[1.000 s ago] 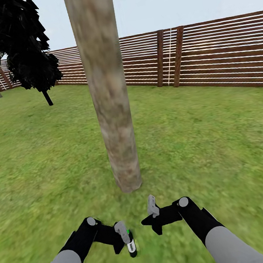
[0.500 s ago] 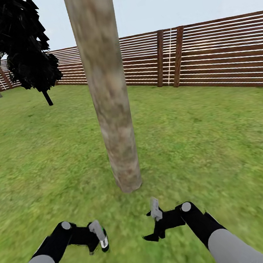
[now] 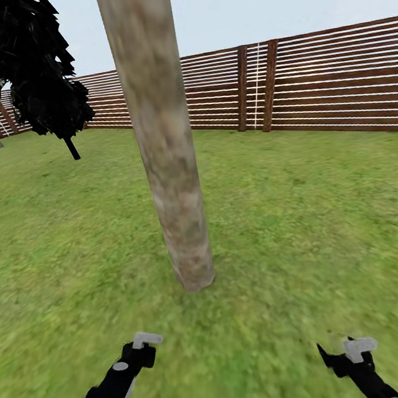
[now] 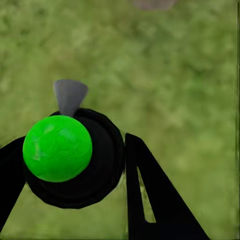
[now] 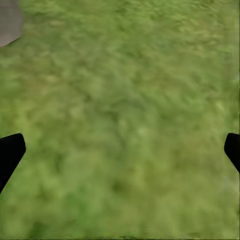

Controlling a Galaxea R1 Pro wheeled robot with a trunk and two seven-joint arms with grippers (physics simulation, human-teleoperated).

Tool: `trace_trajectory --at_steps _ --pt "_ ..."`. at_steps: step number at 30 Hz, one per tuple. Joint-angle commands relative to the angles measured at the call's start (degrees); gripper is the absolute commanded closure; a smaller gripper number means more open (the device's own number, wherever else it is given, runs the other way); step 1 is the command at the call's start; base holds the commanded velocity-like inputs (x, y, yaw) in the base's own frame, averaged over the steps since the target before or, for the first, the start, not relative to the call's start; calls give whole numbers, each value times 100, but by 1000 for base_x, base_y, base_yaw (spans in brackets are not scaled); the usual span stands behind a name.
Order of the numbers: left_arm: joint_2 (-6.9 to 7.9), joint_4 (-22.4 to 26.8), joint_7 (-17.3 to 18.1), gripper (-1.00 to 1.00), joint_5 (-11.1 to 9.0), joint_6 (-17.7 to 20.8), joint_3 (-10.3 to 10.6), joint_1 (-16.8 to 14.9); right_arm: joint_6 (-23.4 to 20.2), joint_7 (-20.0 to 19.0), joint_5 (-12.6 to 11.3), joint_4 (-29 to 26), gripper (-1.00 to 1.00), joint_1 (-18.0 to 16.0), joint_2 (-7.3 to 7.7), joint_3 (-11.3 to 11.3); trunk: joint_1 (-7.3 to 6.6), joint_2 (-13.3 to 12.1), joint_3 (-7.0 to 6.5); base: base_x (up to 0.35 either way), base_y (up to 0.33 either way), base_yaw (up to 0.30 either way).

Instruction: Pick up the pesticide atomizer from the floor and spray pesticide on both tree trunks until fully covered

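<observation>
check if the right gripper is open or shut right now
Open. In the right wrist view the right gripper has one black fingertip at each edge, with only grass between.

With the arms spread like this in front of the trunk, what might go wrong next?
The left gripper, shut on the atomizer, faces lawn, so spray may miss the tree trunk.

The atomizer sits centred between the jaws; it might still slip.

The right gripper hangs open over grass, idle.

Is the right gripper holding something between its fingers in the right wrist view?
No: the right gripper is open, its two black fingertips far apart, with bare grass between them.
</observation>
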State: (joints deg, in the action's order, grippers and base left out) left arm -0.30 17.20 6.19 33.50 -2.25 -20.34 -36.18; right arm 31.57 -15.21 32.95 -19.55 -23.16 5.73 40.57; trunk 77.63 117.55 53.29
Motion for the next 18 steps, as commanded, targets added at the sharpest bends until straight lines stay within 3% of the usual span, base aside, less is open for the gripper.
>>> trace_trajectory --at_steps 1,2,4,6,11,18 --pt "-48 -15 -22 100 33 -9 -71 -4 267 -52 33 8 -100 70 52 377 -1 2 4 0 0 0" --pt "-94 -31 -57 100 -81 0 -114 -4 483 -60 41 8 -100 120 87 640 -1 2 4 0 0 0" --pt "-242 -82 -81 100 -295 -2 -126 -3 560 -67 44 12 -100 138 93 734 -1 2 4 0 0 0" --pt "-329 -106 -94 100 -369 -14 -127 -3 579 -69 45 12 -100 143 93 757 -1 2 4 0 0 0" --pt "-377 -115 -101 100 -409 9 -128 -3 596 -54 45 10 -100 145 114 791 -1 2 4 0 0 -25" --pt "-358 -111 -101 100 -408 18 -128 -3 596 -46 37 4 -100 145 112 794 -1 2 4 0 0 -268"
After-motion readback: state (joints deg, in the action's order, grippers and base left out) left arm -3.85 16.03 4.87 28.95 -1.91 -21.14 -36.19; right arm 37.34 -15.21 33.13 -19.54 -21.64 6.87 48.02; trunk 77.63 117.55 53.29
